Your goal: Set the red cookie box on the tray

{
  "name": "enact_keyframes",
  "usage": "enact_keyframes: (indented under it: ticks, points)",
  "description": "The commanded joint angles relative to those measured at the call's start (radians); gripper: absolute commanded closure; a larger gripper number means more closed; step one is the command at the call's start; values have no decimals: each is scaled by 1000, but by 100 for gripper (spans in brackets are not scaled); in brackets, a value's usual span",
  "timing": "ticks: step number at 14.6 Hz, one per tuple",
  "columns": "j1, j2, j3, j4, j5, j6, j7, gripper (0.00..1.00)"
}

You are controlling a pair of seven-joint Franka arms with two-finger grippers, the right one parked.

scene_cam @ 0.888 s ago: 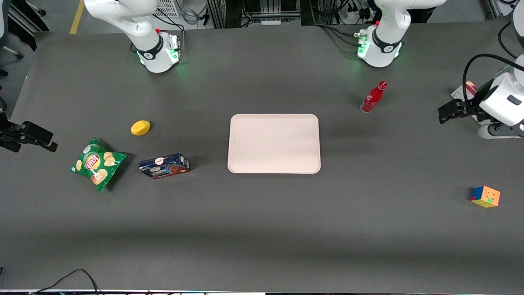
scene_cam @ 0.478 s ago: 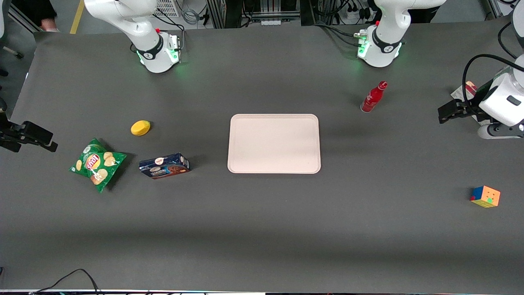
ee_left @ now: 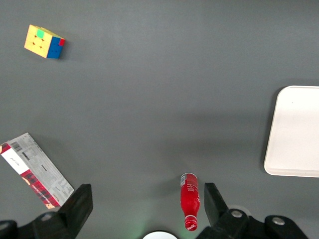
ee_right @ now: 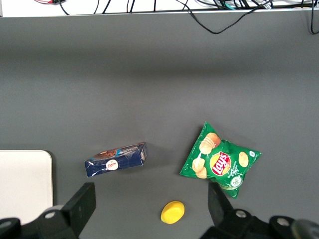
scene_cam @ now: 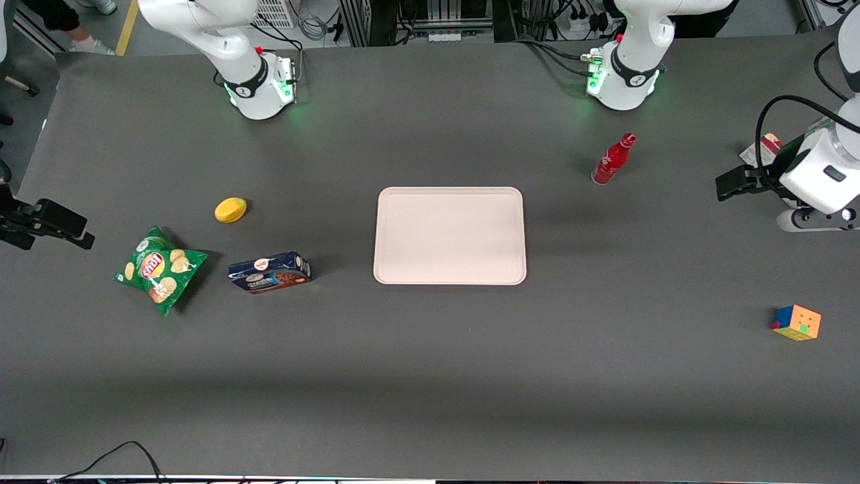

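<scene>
The red cookie box [ee_left: 36, 171] is seen lying flat on the grey surface [scene_cam: 430, 349], printed back up, close to the edge at the working arm's end, and is largely hidden in the front view. Above it the gripper [ee_left: 145, 211] is held wide open and empty. The tray [scene_cam: 449, 235] lies bare at mid-surface. A red bottle [scene_cam: 613, 159] stands between them.

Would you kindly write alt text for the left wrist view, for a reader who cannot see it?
The left arm's open gripper hangs high above a dark grey table, with a long, flat red cookie box lying white back up. Also visible: an upright red bottle, a colourful puzzle cube and one end of a pale beige tray.
</scene>
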Motion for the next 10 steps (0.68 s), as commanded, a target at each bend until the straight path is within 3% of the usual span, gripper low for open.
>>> enact_keyframes:
  ticks: [1,4,6,10]
  points:
    - [16,24,3,27,13,-24,-15,0]
    - [59,33,4,24,16,-27,-2,0]
    - [68,34,9,19,55,-33,-3,0]
    - [68,43,151,15,74,-46,29,0]
